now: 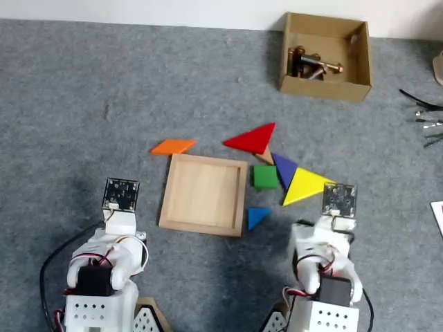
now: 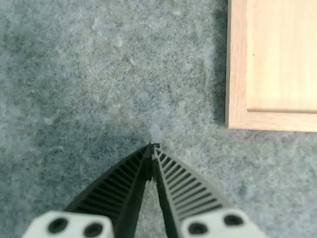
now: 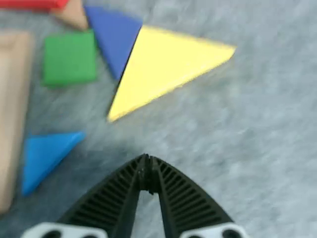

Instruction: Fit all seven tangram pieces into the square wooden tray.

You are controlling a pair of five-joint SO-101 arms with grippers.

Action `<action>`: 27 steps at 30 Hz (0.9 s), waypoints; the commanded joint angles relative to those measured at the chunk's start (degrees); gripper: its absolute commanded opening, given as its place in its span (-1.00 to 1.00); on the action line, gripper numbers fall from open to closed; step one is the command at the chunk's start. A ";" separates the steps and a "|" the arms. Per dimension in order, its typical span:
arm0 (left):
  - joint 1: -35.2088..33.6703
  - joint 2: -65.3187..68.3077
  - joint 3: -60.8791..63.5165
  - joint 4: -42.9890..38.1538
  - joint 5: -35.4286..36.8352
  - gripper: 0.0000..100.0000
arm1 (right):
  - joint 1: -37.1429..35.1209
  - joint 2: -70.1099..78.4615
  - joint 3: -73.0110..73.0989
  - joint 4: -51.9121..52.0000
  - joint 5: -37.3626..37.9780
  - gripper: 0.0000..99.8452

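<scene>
The wooden tray [image 1: 204,194] lies empty on the grey felt worktop [image 1: 83,104], with all seven pieces outside it. The orange parallelogram [image 1: 173,146] sits off its far left corner, and the rest cluster along its right side. The left end effector [image 2: 153,146] hangs just beside the tray's corner, fingers pressed together. The right end effector [image 3: 147,158], likewise pinched together and empty, hovers near the yellow triangle [image 3: 163,74]. That piece lies edge to edge with the dark blue triangle [image 3: 115,37], so a grasp there would likely drag the neighbour or push the green square [image 3: 69,57] askew. The flat pieces may also slip, and a nudged tray would probably slide.
</scene>
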 commanded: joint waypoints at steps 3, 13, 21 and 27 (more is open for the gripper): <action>-0.75 -0.92 1.10 0.26 0.35 -0.99 | 8.84 -0.40 -1.10 -6.90 10.02 -0.97; -0.75 -0.92 1.10 0.26 0.35 -0.99 | 9.27 3.30 -19.30 0.40 10.29 -0.70; -0.75 -0.92 1.10 0.26 0.35 -0.99 | 9.19 37.49 -38.55 1.36 10.02 -0.70; -0.75 -0.92 1.10 0.26 0.35 -0.99 | 4.44 55.87 -48.57 1.54 10.20 -0.69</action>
